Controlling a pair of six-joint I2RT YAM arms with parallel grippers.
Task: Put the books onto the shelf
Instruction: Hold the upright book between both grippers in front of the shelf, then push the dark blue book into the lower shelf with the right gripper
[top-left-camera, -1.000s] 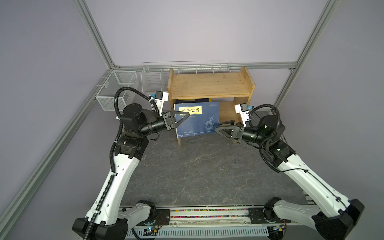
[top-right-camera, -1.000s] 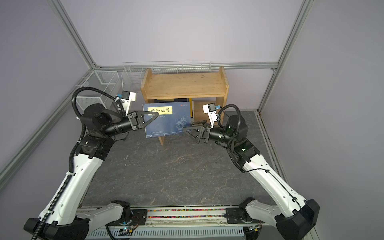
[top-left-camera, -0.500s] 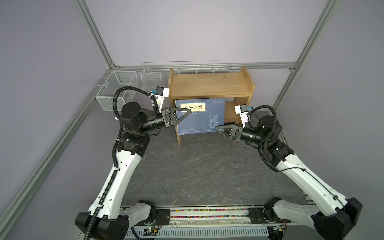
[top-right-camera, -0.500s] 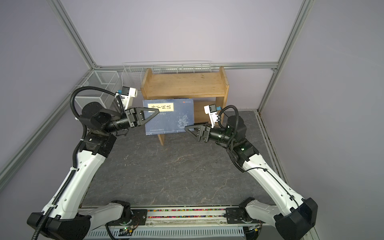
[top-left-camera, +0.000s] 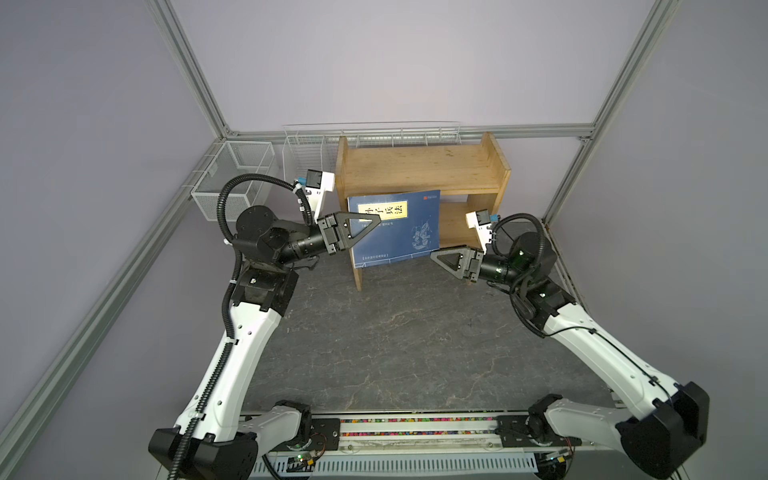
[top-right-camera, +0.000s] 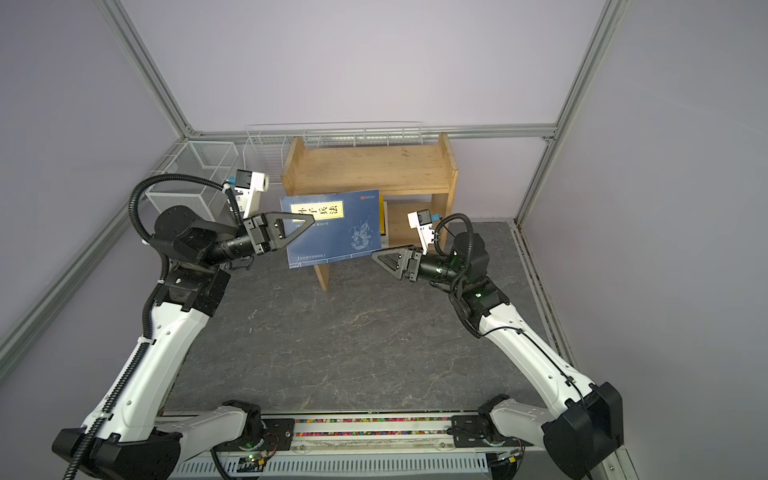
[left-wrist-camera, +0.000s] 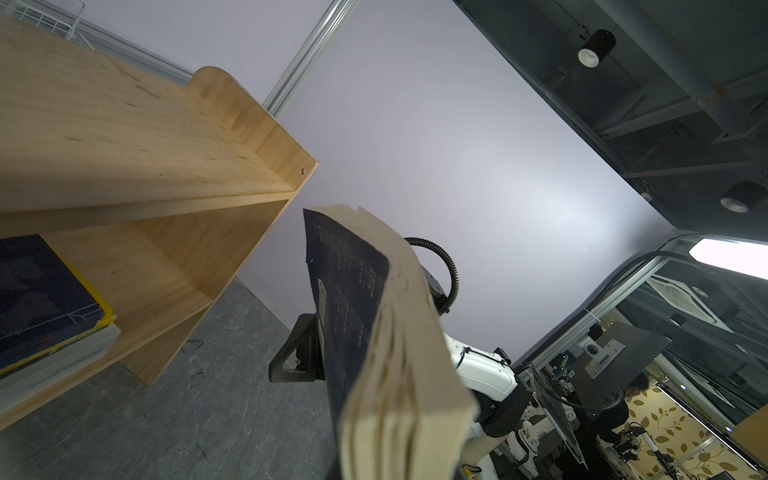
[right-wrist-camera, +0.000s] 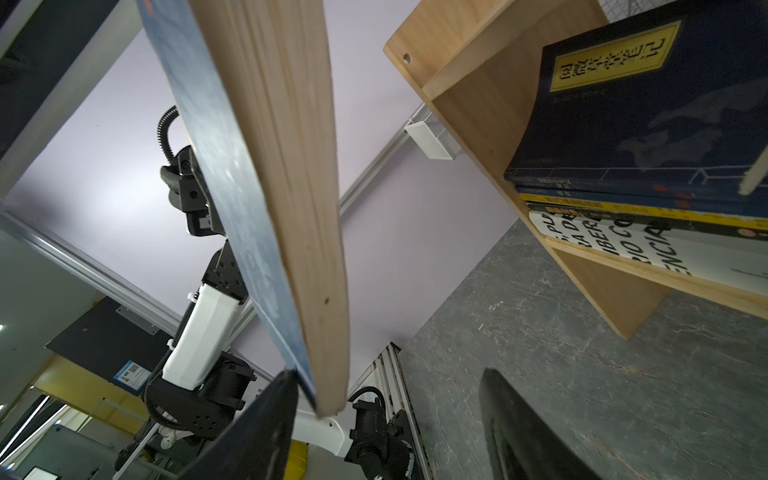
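- My navy book hangs upright before the shelf's left side panel, clear of the tabletop. The lower tier shows bare wood right of the stacked books.
- The left gripper is clamped on its upper left part. The right gripper is at the lower right corner, jaws apart.
- Since a second ago the book has risen and tilted further, right end up.

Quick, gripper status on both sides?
Left gripper: closed, holding the navy book.
Right gripper: open, jaws either side of the book's lower corner, not clamped.
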